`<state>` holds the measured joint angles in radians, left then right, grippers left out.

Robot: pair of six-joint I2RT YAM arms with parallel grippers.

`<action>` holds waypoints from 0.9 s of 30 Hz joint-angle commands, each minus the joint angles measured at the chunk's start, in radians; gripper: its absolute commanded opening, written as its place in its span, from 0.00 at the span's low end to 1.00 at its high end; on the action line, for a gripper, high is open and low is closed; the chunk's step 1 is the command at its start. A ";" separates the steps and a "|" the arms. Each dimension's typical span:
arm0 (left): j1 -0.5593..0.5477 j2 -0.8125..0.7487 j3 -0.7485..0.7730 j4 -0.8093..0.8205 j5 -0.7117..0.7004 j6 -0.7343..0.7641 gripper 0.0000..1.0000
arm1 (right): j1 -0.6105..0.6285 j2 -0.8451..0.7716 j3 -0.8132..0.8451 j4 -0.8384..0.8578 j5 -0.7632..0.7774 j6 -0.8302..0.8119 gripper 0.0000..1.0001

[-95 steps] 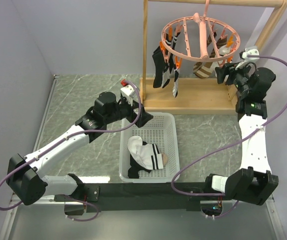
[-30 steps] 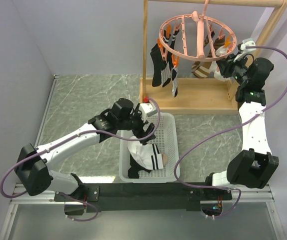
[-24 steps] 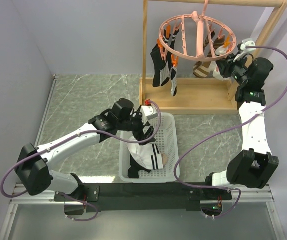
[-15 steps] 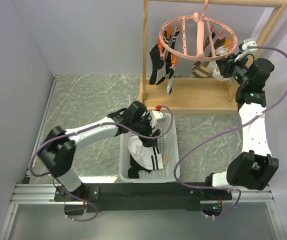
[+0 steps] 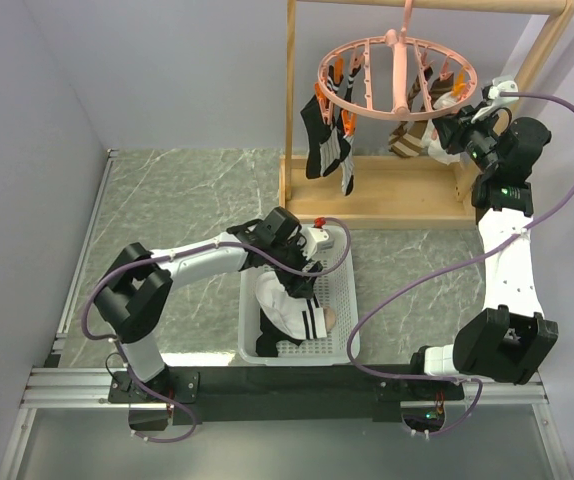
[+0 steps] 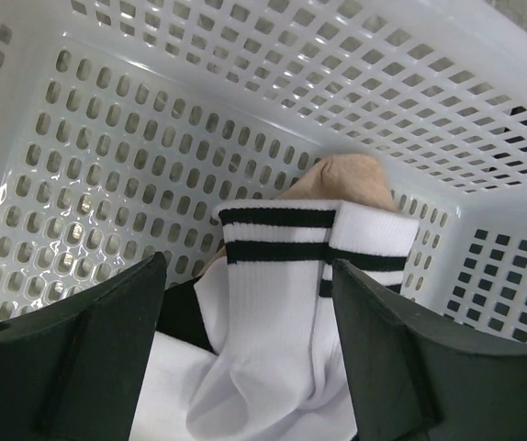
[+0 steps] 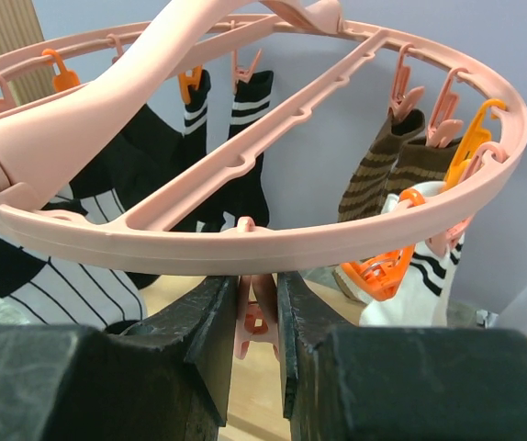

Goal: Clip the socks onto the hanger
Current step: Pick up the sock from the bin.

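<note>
The pink ring hanger (image 5: 398,70) hangs from the wooden rack. Black and striped socks (image 5: 327,150) are clipped on its left, brown and white ones (image 5: 407,140) on its right. My right gripper (image 5: 454,128) is at the ring's right rim (image 7: 273,241), shut on a small pink clip (image 7: 256,317) under it. More socks (image 5: 292,310) lie in the white basket (image 5: 335,275). My left gripper (image 5: 302,275) reaches down into it, open, its fingers on either side of a white sock with black cuff bands (image 6: 282,303) without pinching it.
The wooden rack's base (image 5: 367,200) stands just behind the basket, with an upright post (image 5: 290,100) at the left. Perforated basket walls (image 6: 153,138) close in around my left gripper. A black sock (image 6: 185,317) lies under the white ones.
My left arm has swung right and lowered into the basket over the white sock, its jaws narrowing a little. The hanger ring has shifted slightly. My right gripper stays on the clip.
</note>
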<state>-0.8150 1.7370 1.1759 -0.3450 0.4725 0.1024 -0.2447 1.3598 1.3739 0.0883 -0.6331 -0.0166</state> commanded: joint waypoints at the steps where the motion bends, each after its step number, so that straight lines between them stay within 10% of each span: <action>1: -0.001 0.016 0.016 0.037 -0.014 -0.024 0.77 | 0.008 -0.021 0.007 0.064 -0.008 0.009 0.06; 27: -0.003 0.072 -0.032 0.072 -0.015 -0.049 0.52 | 0.010 -0.013 0.002 0.051 0.009 -0.019 0.04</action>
<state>-0.8150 1.7981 1.1488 -0.2821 0.4397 0.0444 -0.2447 1.3602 1.3735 0.0883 -0.6350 -0.0235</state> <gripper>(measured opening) 0.525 0.268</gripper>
